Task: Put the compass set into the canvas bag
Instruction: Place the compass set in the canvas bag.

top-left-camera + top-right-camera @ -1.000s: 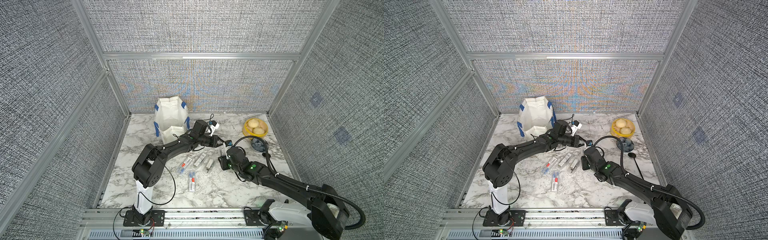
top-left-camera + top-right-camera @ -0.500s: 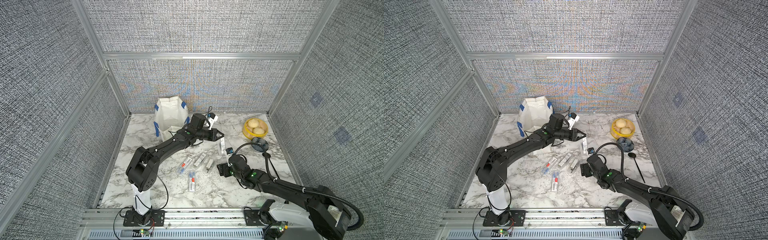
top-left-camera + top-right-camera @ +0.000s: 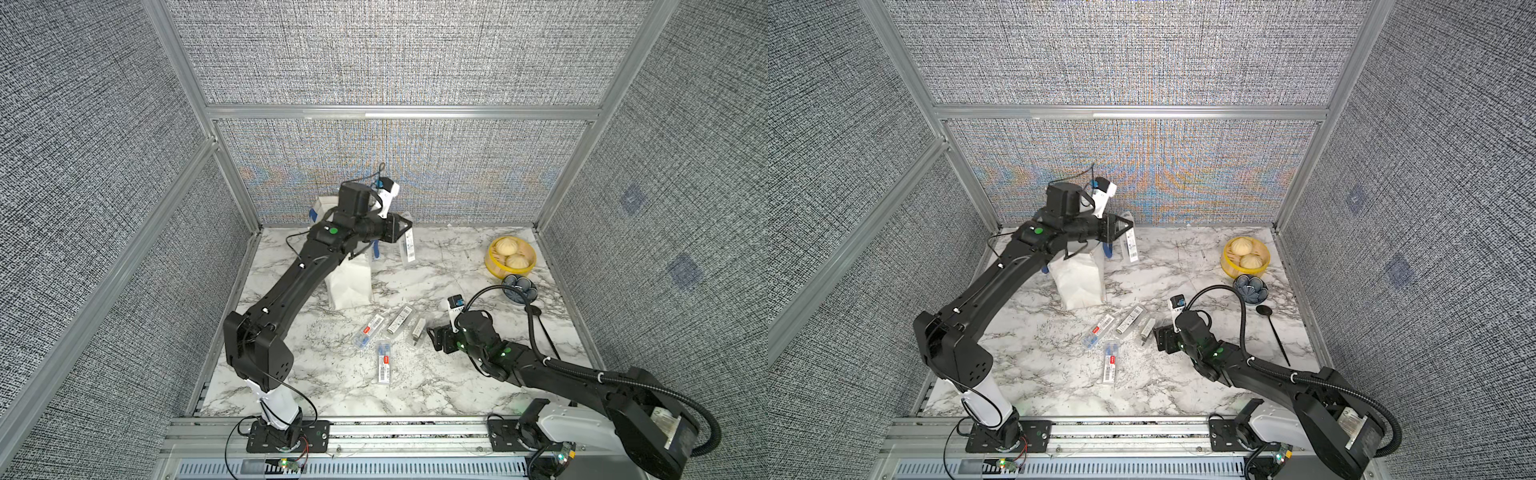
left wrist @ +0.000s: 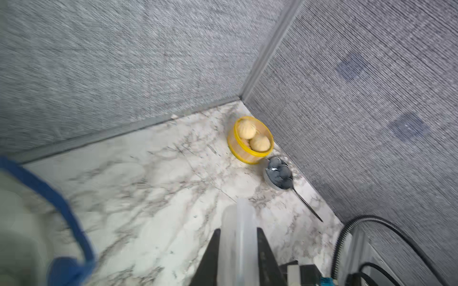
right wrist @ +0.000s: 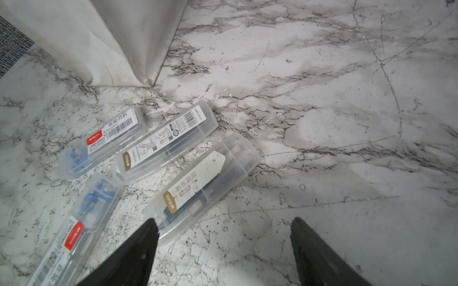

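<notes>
Yellow basket holds two buns; left hand grips a compass set.

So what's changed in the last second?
The right fingers let go of the compass case and opened wider. The left fingers, shut on it, lifted it beside the canvas bag. Bag and four table cases stayed.

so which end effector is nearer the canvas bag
left. left end effector, holding a clear case, is raised right by the canvas bag; right end effector is low by the loose cases, farther off.
</notes>
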Available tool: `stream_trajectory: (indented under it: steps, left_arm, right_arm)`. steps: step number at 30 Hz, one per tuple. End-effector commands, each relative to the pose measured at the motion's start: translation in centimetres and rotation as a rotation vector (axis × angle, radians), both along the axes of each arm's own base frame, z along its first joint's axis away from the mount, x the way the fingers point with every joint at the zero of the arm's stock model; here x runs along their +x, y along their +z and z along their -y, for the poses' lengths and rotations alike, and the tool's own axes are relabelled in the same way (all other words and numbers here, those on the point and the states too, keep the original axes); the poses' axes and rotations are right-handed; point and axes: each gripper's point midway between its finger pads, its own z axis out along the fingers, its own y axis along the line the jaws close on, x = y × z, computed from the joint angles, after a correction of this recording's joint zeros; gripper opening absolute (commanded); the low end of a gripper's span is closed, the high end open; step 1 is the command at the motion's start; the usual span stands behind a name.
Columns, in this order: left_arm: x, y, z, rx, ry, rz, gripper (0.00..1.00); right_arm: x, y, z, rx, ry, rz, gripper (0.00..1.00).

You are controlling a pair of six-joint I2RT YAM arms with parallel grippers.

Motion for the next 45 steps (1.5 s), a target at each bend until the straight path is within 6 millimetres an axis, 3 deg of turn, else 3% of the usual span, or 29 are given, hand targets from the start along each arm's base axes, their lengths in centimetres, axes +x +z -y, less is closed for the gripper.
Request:
stream_trajectory:
  steps: [1,10,16,18,23,32,38,45]
  left_arm:
    - [1.3,-1.0,-3.9,0.124,0.073,-0.012,0.14]
    - [7.6,-2.1,-11.7,0.161,0.242,-0.05,0.14]
    - [10.9,-4.0,-14.7,0.154,0.318,-0.082,0.13]
    - [11.3,-4.8,-14.9,0.171,0.326,-0.088,0.13]
    - [12.5,-9.9,-14.9,0.21,0.331,-0.177,0.13]
    - [12.5,-17.0,-14.0,0.243,0.298,-0.302,0.13]
    - [12.3,-19.8,-13.3,0.27,0.282,-0.35,0.13]
    - [12.0,-21.2,-13.2,0.292,0.28,-0.371,0.16]
  right_arm:
    - [-0.1,0.8,-0.6,0.035,0.017,0.006,0.84]
    - [-0.4,1.4,-0.7,0.051,0.03,0.005,0.84]
    - [-0.7,1.3,-0.7,0.051,0.034,-0.004,0.84]
    - [-0.6,1.4,-0.5,0.049,0.028,-0.002,0.84]
    - [-0.5,1.3,-0.3,0.034,0.019,-0.007,0.84]
    - [-0.4,1.0,-0.5,0.026,0.02,-0.016,0.84]
    - [-0.3,0.7,-0.6,0.016,0.024,-0.025,0.84]
    - [-0.3,0.5,-0.5,0.011,0.019,-0.028,0.84]
